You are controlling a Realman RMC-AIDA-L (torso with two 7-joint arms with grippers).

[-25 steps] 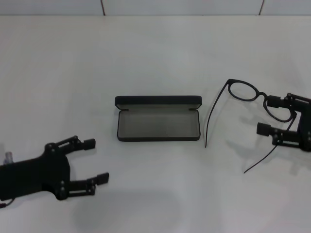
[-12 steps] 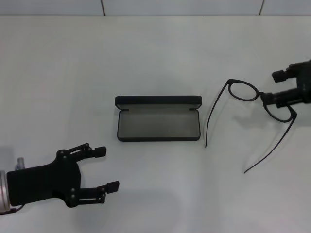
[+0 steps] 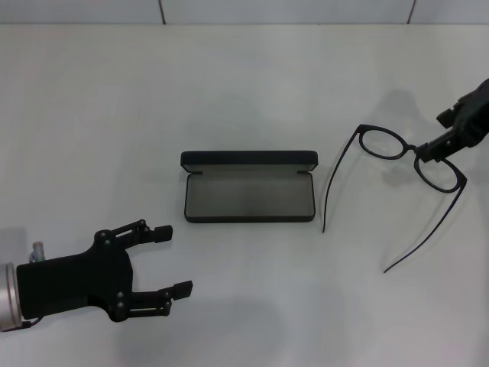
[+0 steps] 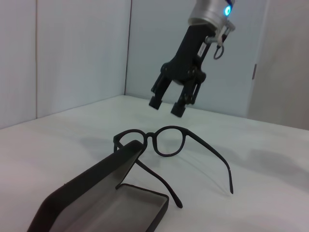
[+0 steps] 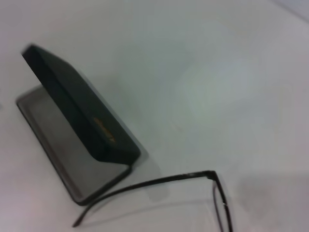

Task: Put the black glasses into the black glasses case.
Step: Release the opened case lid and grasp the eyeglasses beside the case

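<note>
The thin black-framed glasses point(image 3: 412, 157) stand upright on the white table point(image 3: 244, 84) toward its right edge, temple arms unfolded and trailing toward the near edge, lenses facing the far-right corner. Their frame runs slantwise, one round clear lens nearer the black rectangular hinged glasses case point(image 3: 249, 187). That case lies open mid-table, long axis parallel to the near edge, grey lining up, lid raised on the far side. The right gripper point(image 4: 166, 101) hangs just above the frame, fingers apart, holding nothing. The left gripper point(image 3: 171, 260) hovers by the near-left corner, fingers spread, empty.
</note>
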